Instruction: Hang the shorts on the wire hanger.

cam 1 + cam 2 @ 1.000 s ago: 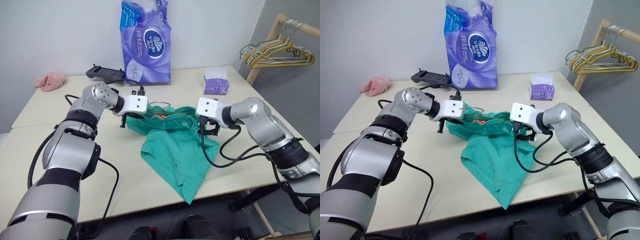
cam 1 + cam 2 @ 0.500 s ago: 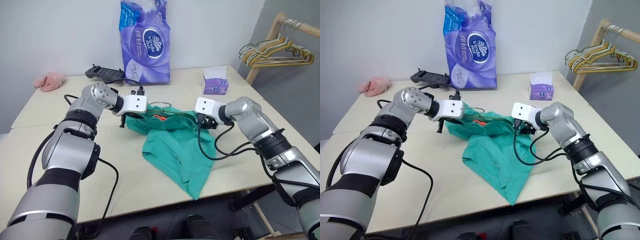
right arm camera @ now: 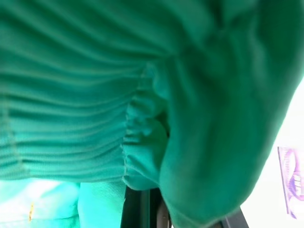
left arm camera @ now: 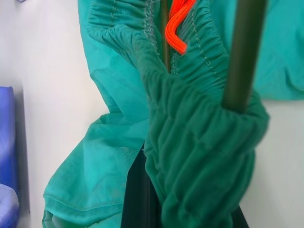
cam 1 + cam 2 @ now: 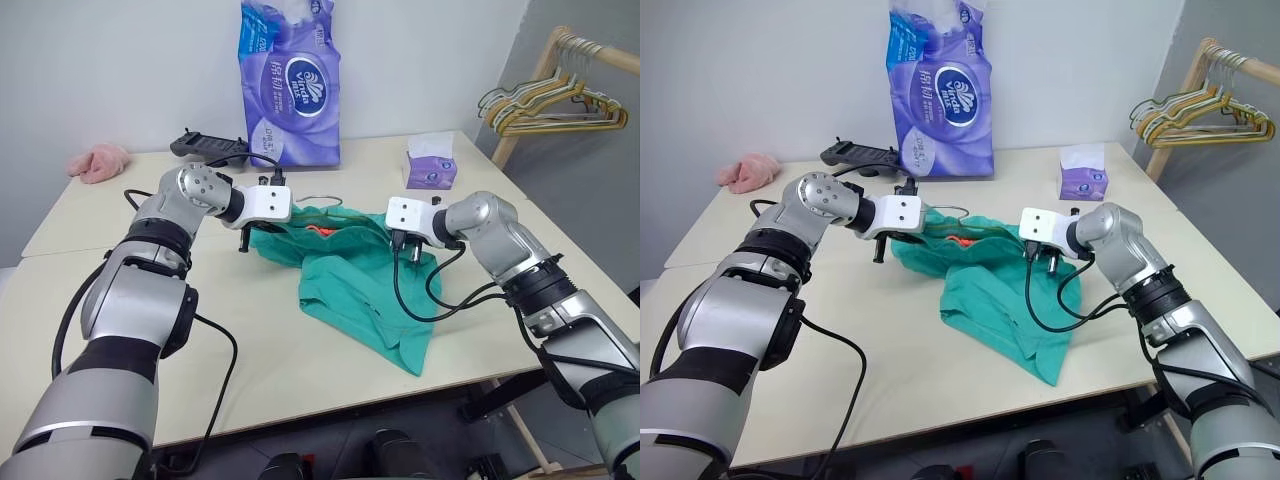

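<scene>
Both pincers, left (image 5: 262, 228) and right (image 5: 403, 248), clamp opposite ends of the shorts' (image 5: 355, 280) waistband above the table (image 5: 250, 330).

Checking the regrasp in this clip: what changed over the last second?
The right gripper closed on the shorts at the waistband's right end, and the hanging leg shifted right. The left gripper stayed shut on the waistband's left end; the wire hanger stayed put.

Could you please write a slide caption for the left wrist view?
Left end effector shut on the teal shorts, gathered waistband bunched around its fingers, orange drawstring showing.
</scene>
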